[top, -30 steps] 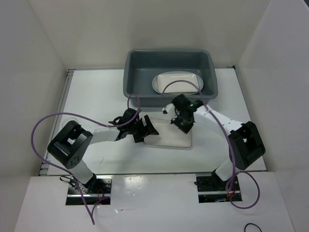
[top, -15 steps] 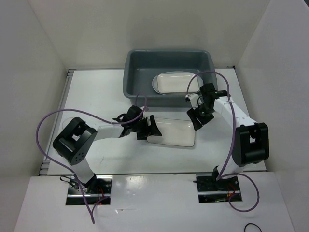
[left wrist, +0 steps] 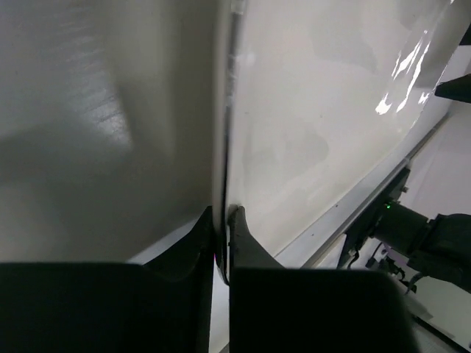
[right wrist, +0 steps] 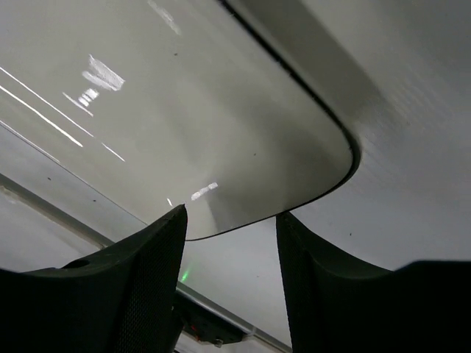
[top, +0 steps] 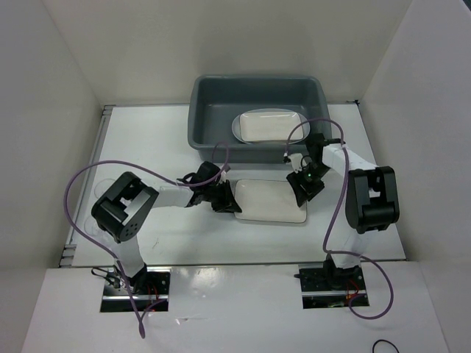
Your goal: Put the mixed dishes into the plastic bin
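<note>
Grey plastic bin (top: 221, 110) stands at the far side of the surface (top: 147, 147) in the top view, a white oval platter (top: 271, 125) lying inside it; just in front of it is a rounded-rectangle plate (top: 271, 202), the left hand (top: 229, 204) at its left edge and the right hand (top: 302, 190) at its far right corner; left wrist view: the fingers (left wrist: 246, 239) pinch the plate's thin rim between them; right wrist view: the fingers (right wrist: 140, 279) stand spread, the plate's rounded edge showing between them.
</note>
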`<act>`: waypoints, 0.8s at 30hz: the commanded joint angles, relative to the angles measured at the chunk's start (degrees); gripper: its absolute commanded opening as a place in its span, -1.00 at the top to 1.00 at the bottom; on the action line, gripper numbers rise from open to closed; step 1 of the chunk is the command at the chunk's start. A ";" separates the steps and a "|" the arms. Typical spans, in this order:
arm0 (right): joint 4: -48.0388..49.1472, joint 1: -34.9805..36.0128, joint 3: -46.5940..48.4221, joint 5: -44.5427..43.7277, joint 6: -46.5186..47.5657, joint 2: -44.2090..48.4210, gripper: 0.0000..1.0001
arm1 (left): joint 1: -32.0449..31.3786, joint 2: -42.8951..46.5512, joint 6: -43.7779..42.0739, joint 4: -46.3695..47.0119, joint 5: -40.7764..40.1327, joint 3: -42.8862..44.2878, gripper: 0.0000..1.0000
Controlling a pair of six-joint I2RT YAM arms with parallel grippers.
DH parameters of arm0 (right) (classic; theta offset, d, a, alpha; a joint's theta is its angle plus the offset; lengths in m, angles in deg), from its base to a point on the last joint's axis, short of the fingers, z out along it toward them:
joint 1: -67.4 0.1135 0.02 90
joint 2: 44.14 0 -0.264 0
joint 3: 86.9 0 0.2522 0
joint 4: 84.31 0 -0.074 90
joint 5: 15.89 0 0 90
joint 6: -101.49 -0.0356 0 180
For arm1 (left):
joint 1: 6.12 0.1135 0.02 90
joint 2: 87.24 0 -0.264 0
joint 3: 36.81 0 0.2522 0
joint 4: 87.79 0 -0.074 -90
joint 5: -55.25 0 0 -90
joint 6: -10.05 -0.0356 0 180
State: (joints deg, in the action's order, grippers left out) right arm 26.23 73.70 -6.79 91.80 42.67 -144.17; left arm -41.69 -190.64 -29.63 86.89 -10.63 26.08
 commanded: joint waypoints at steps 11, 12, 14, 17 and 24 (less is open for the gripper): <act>-3.18 -10.14 0.97 7.87 4.15 8.00 -0.08 | -1.52 1.25 -2.86 -8.79 0.48 2.03 1.00; -3.88 -12.09 1.76 9.01 4.68 9.05 -0.08 | -2.21 2.14 -2.86 -10.97 0.49 3.51 1.00; -3.89 -18.65 1.77 11.21 4.68 12.90 0.04 | -2.22 5.46 -3.39 -12.66 2.50 4.05 1.00; 1.80 -29.02 0.99 12.09 -0.85 20.01 0.11 | -2.22 10.38 -3.39 -16.70 3.82 6.50 1.00; 11.84 -35.22 -5.25 2.11 -12.18 28.84 -0.04 | -2.22 17.25 -2.86 -22.60 7.60 11.16 1.00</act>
State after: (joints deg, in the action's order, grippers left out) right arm 33.09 37.68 -9.48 98.21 36.41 -114.84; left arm -43.79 -178.71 -31.92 61.89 -10.13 31.28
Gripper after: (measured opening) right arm 0.517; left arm 0.044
